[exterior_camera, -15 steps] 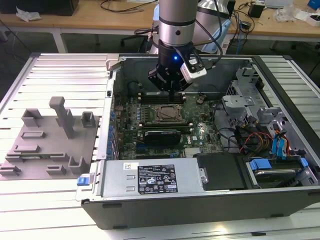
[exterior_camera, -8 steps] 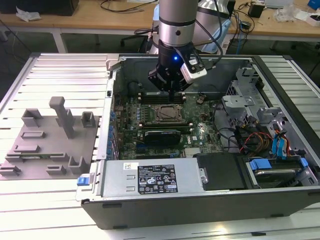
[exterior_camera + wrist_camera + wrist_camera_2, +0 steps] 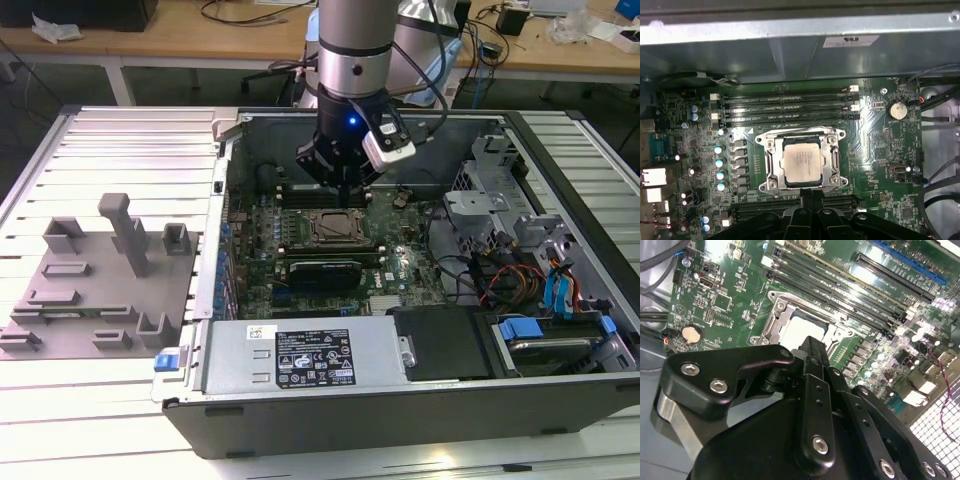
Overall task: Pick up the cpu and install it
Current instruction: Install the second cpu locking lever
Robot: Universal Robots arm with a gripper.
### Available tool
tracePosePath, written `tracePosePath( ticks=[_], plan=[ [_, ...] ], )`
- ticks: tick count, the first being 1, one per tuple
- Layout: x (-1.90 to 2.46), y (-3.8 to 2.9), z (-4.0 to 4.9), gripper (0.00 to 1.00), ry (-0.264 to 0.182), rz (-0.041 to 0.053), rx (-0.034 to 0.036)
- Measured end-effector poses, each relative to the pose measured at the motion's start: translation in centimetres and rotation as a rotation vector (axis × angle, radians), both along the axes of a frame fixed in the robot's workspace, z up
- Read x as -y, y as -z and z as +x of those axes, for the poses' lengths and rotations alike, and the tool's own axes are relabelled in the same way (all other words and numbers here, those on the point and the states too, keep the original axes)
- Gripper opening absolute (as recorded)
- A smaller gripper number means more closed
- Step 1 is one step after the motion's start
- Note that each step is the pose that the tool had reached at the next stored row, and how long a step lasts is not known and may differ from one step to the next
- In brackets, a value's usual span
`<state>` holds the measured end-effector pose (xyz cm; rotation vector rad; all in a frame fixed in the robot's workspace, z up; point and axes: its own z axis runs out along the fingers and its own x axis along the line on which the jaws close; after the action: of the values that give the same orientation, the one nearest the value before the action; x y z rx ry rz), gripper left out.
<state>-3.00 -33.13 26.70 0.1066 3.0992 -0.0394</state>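
Note:
The cpu (image 3: 801, 160), a pale silver square chip, lies flat inside the metal socket frame (image 3: 771, 165) on the green motherboard; in the second wrist view the cpu (image 3: 802, 329) shows just beyond my fingertips. My gripper (image 3: 807, 194) hovers a little above the socket's edge, black fingers pressed together with nothing between them. In the exterior view the gripper (image 3: 345, 195) hangs over the socket (image 3: 335, 228) in the middle of the open computer case.
Memory slots (image 3: 785, 102) run beside the socket, and a black expansion card (image 3: 322, 270) lies on its other side. A power supply (image 3: 310, 355) fills the case's near side, drive bays (image 3: 540, 300) the exterior view's right. A grey slotted fixture (image 3: 90, 290) stands outside at that view's left.

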Motion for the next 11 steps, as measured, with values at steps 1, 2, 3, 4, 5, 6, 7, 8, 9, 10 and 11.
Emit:
tracePosePath(
  ticks=[1,2,3,4,5,6,7,8,9,10,11],
  plan=[
    [0.28,0.00,0.00,0.11,0.000,-0.0001,0.0000],
    [0.47,0.00,0.00,0.11,0.000,0.0000,0.0000],
    [0.63,0.00,0.00,0.11,0.000,-0.0001,0.0000],
    [0.78,0.00,0.00,0.11,0.000,0.0000,0.0001],
    [0.94,0.00,0.00,0.11,0.000,0.0000,0.0000],
    [1.08,0.00,0.00,0.11,0.000,0.0000,0.0000],
    [1.21,0.00,0.00,0.11,0.000,0.0000,0.0000],
    [1.32,0.00,0.00,0.11,0.000,-0.0001,0.0000],
    [1.42,0.00,0.00,0.11,0.000,-0.0005,0.0000],
    [1.51,0.04,0.00,0.11,0.000,-0.0006,0.0000],
    [1.72,0.13,0.00,0.11,0.000,-0.0005,0.0000]
  ],
)
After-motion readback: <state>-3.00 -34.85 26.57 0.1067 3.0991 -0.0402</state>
